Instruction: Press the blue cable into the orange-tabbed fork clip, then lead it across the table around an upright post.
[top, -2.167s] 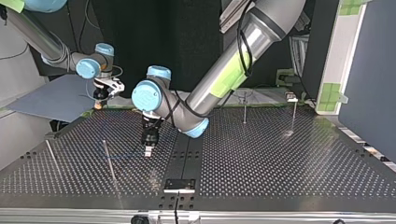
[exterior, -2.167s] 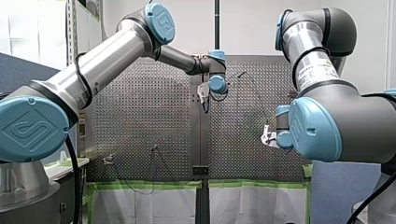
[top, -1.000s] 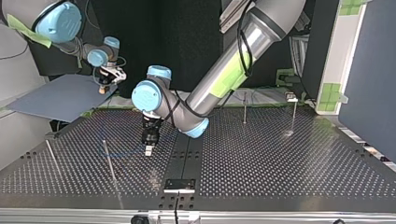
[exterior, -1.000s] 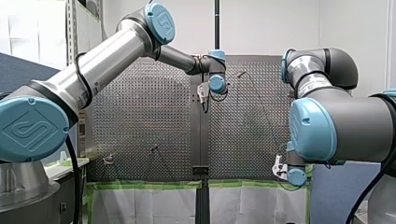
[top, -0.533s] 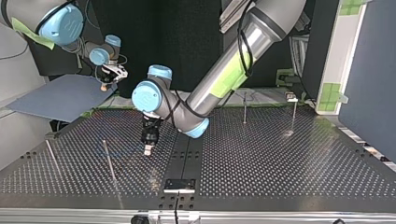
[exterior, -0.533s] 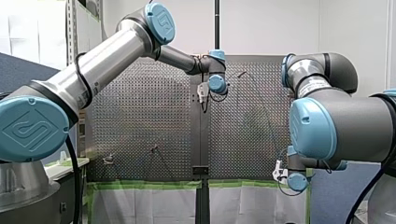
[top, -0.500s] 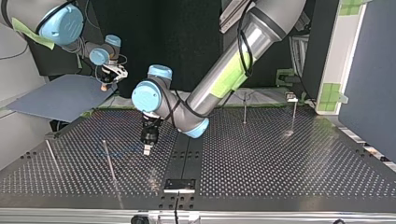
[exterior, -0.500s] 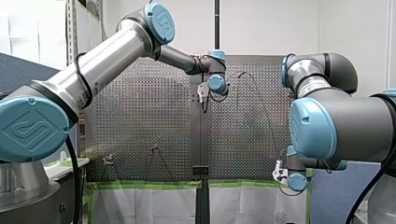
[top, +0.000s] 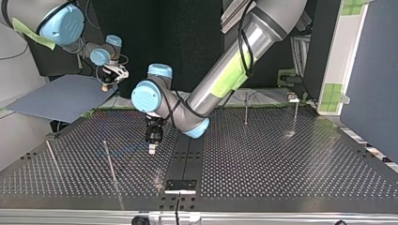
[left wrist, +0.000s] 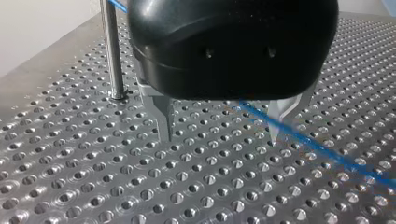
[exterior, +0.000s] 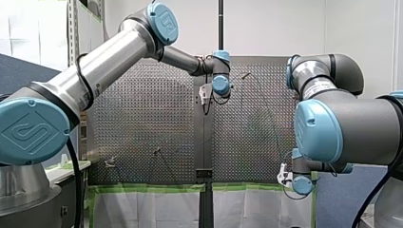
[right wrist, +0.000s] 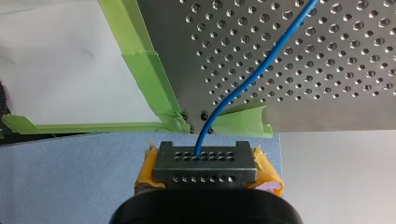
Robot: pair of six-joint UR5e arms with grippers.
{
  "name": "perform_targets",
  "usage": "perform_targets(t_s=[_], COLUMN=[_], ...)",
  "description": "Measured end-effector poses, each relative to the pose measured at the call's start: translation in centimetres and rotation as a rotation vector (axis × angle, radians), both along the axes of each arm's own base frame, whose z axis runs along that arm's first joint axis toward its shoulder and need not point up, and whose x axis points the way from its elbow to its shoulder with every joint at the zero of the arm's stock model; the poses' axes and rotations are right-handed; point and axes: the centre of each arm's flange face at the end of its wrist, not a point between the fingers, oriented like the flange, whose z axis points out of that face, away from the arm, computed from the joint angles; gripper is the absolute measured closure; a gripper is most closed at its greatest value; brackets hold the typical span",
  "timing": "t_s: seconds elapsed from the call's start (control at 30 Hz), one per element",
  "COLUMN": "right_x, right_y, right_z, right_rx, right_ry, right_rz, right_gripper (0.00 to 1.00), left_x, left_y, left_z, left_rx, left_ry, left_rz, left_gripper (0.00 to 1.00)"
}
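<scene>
The blue cable (left wrist: 322, 149) is stretched above the perforated table (left wrist: 140, 196). My left gripper (left wrist: 222, 126), black with metal fingers (left wrist: 166, 119), stands open just above the table; the cable passes by one fingertip, gripped by neither. An upright post (left wrist: 111, 56) stands close beside this gripper. In the top view my left gripper (top: 152, 147) hangs near the table's middle, beside a thin post (top: 109, 161). My right gripper (right wrist: 205, 175), with yellow pads (right wrist: 266, 172), is shut on the blue cable (right wrist: 243, 88) beyond the table's taped edge. I cannot make out an orange-tabbed clip.
More thin posts stand at the top view's left (top: 51, 157) and far right (top: 245, 108), (top: 295, 112). Green tape (right wrist: 144, 70) lines the table's edge. A blue-grey board (top: 61, 96) lies under my right gripper (top: 107, 84) off the table.
My left gripper has opened off the cable and shifted slightly toward the top view's right. My right gripper drew back past the table's edge earlier and has held still for the last half second.
</scene>
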Motion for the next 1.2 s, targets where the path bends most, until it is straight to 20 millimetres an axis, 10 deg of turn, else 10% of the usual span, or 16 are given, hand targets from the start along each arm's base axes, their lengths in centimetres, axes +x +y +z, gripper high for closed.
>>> perform_targets(t_s=[1.2], right_x=[-0.1], right_y=[-0.2], right_z=[0.1], right_rx=[-0.005], right_ry=[-0.003], right_rz=[-0.002], right_gripper=[1.0], left_x=[-3.6], left_y=[-1.3], left_z=[1.3], left_rx=[-0.156], left_ry=[0.187], left_rz=[-0.236], left_gripper=[0.01])
